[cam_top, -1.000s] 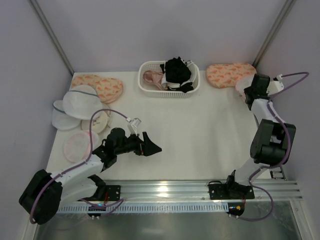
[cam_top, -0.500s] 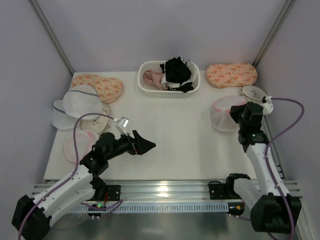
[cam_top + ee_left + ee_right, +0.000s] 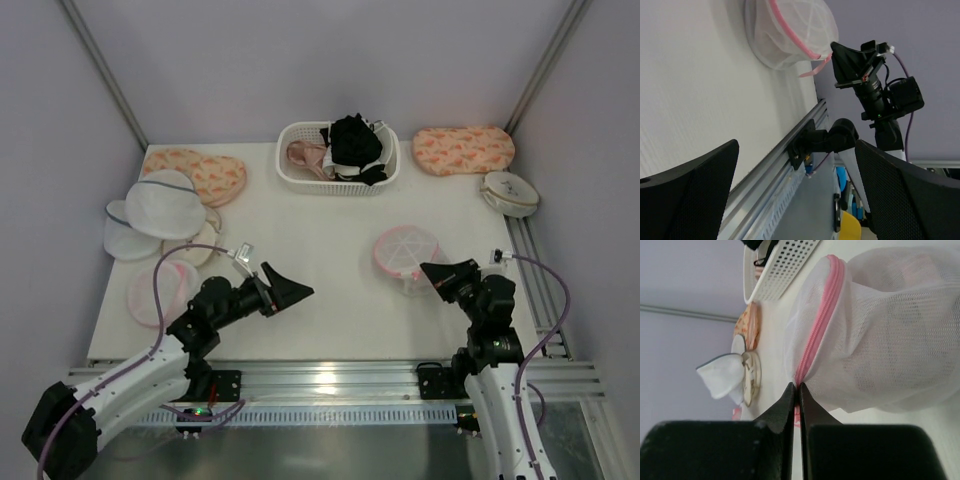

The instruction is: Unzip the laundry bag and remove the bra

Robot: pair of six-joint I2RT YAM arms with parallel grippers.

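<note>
The laundry bag [image 3: 405, 250] is a domed white mesh pouch with a pink zip rim, lying right of the table's middle. My right gripper [image 3: 432, 274] sits at its near edge, shut on the pink zip rim [image 3: 820, 322]; in the right wrist view the jaws [image 3: 798, 386] meet where the zip ends. Only a faint pinkish shade shows through the mesh [image 3: 912, 272], so the bra cannot be made out. My left gripper [image 3: 292, 291] hovers open left of the bag, pointing toward it. From the left wrist view the bag [image 3: 790, 30] lies far ahead of the wide-apart fingers [image 3: 700, 190].
A white basket [image 3: 310, 178] at the back holds a black garment [image 3: 355, 140] and a pink one. Peach patterned pouches lie back left [image 3: 195, 172] and back right [image 3: 462, 150]. A cream round case [image 3: 510, 192] sits far right. Larger white mesh bags [image 3: 160, 205] are stacked at left.
My right arm has swung in from the far right corner, dragging the laundry bag leftward and nearer, to right of the middle. My left gripper shifted slightly, still open.
</note>
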